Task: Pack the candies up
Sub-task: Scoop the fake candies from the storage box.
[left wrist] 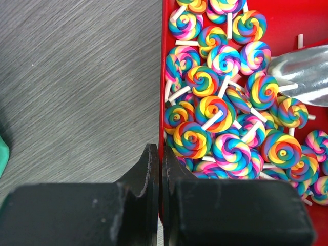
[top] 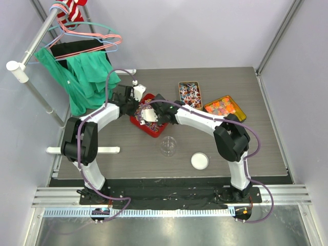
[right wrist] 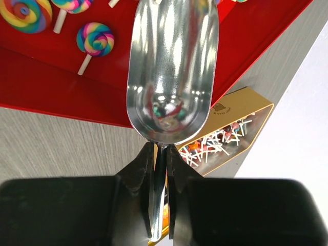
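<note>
Jaws of the left gripper (left wrist: 159, 154) pinch the red tray (left wrist: 307, 20) by its wall. The right gripper (right wrist: 160, 149) clamps the handle of a metal scoop (right wrist: 171, 66), which looks empty and sits beside the candies (left wrist: 215, 113) heaped in that tray. Scooping seems in hand. Next it should dig in, then carry a load to the clear jar (top: 167, 146).

bright even light, soft shadows, glare on the metal scoop (right wrist: 171, 66) — wrist views' near foreground blurred
</note>
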You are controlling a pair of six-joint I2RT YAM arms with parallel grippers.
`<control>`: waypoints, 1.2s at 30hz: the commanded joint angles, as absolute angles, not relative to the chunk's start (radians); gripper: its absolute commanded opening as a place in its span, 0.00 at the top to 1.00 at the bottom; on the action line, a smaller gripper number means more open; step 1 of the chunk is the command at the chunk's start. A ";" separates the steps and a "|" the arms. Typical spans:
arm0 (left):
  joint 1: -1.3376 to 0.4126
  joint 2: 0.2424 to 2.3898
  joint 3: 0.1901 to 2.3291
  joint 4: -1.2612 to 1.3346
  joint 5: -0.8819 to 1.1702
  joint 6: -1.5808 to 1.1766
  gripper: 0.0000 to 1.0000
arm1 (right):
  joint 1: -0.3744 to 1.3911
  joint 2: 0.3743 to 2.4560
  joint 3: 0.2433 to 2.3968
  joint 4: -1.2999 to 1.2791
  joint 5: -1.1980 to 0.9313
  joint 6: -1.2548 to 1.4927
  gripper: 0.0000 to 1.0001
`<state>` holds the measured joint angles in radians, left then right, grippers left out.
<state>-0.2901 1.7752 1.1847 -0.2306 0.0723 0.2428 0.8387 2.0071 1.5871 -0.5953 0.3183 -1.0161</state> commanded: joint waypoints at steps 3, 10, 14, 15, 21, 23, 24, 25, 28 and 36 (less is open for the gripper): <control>-0.301 1.695 1.209 -0.043 0.175 0.178 1.00 | 0.897 2.031 1.660 -0.693 0.042 -0.965 0.99; -0.301 1.692 1.193 -0.043 0.189 0.158 1.00 | 0.896 2.051 1.677 -0.715 -0.037 -0.908 0.99; -0.301 1.703 1.204 -0.052 0.196 0.141 1.00 | 0.894 2.086 1.701 -0.693 -0.031 -0.829 0.99; -0.302 1.706 1.209 -0.052 0.195 0.140 1.00 | 0.894 2.097 1.704 -0.672 -0.028 -0.813 0.99; -0.302 1.697 1.223 -0.092 0.172 0.106 1.00 | 0.894 2.117 1.749 -0.620 -0.015 -0.707 0.99; -0.301 1.687 1.210 -0.094 0.178 0.095 1.00 | 0.896 2.126 1.764 -0.601 -0.005 -0.686 0.99; -0.301 1.677 1.204 -0.094 0.187 0.091 1.00 | 0.896 2.132 1.782 -0.598 -0.005 -0.669 0.99; -0.301 1.674 1.200 -0.094 0.193 0.089 1.00 | 0.896 2.144 1.790 -0.598 -0.005 -0.663 0.99; -0.302 1.663 1.184 -0.092 0.198 0.086 1.00 | 0.899 2.157 1.807 -0.584 -0.011 -0.647 0.99; -0.301 1.652 1.169 -0.086 0.215 0.074 1.00 | 0.919 2.186 1.833 -0.526 0.032 -0.580 0.99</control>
